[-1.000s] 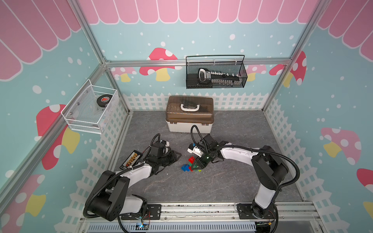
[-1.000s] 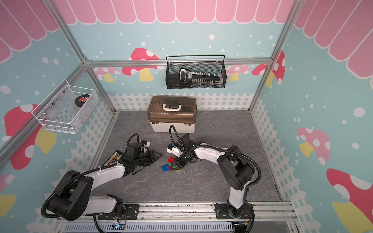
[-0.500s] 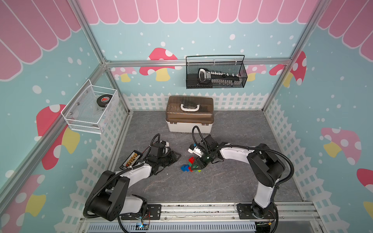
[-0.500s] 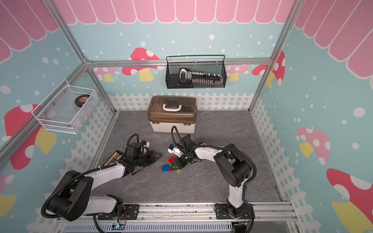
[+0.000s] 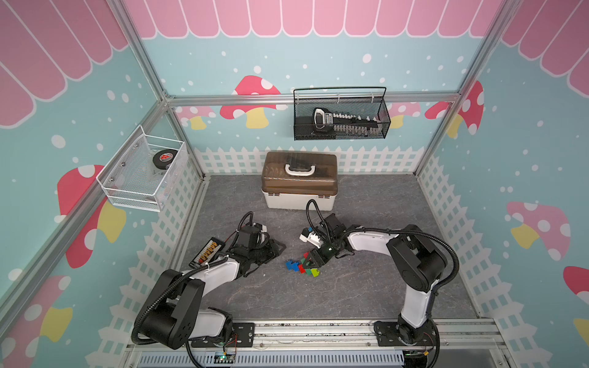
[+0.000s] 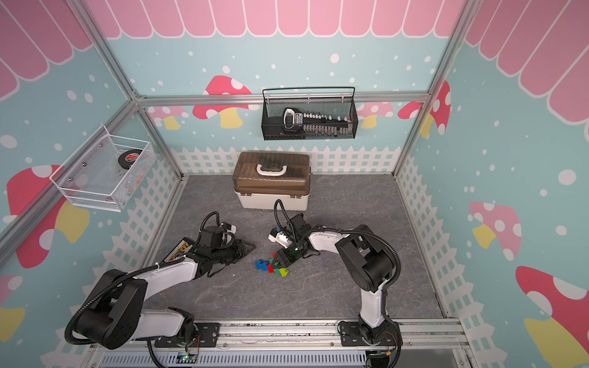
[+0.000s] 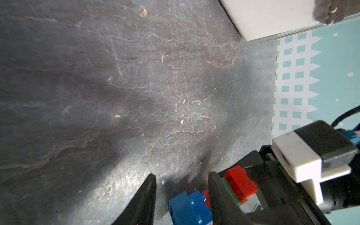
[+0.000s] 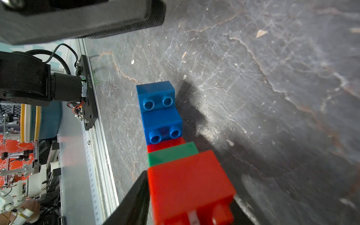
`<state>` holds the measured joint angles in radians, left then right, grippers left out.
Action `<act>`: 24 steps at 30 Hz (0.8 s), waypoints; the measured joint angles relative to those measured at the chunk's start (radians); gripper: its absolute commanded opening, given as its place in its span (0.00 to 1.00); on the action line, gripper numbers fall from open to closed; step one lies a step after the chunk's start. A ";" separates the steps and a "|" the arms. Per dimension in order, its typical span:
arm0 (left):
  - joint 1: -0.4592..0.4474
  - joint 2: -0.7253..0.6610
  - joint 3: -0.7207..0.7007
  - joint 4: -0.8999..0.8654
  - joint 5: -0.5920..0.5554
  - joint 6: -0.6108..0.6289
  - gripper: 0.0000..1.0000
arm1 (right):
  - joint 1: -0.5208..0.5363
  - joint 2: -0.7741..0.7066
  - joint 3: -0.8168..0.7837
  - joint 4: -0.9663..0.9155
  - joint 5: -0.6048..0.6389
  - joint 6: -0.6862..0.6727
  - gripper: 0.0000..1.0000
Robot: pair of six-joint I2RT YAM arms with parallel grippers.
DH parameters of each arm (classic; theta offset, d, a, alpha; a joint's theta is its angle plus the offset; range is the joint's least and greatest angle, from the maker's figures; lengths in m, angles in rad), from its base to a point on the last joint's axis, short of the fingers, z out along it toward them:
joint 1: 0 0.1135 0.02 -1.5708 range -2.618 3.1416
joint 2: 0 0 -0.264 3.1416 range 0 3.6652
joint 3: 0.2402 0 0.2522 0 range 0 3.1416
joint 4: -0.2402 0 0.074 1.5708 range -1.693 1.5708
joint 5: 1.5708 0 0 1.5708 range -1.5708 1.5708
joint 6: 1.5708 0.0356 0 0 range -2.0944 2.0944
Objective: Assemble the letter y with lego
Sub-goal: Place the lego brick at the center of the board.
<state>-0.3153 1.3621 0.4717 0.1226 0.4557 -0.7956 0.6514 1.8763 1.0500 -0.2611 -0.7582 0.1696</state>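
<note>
Lego [image 8: 161,116] of glossy studded plastic has its red end flanked by right gripper [image 5: 308,260], grip unclear; left gripper [image 7: 182,180] gapes empty.

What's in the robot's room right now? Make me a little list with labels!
Lego: one clump on the floor
Row: two blue bricks, red one, green bar, end red brick
Lime brick: at the clump's edge
Right jaws: either side of the end red brick
Left jaws: open, gripping nothing
Box: at the back, lid on

Both arms low, left claw [image 7: 182,176] parted (empty), right claw [image 5: 309,259] tilted downward
</note>
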 measured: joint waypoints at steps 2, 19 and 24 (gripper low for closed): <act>0.000 0.000 0.000 -0.006 0.000 0.000 0.46 | -0.011 0.000 0.000 0.000 0.004 0.000 0.51; -0.037 0.112 0.040 -0.008 -0.019 0.015 0.45 | -0.087 -0.021 -0.005 -0.026 0.063 -0.020 0.76; -0.045 0.163 0.075 0.009 -0.019 0.023 0.42 | -0.126 -0.094 -0.040 -0.033 0.090 -0.023 0.99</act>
<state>-0.3607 1.5249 0.5465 0.1314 0.4366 -0.7723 0.5259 1.7824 1.0103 -0.2939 -0.6678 0.1471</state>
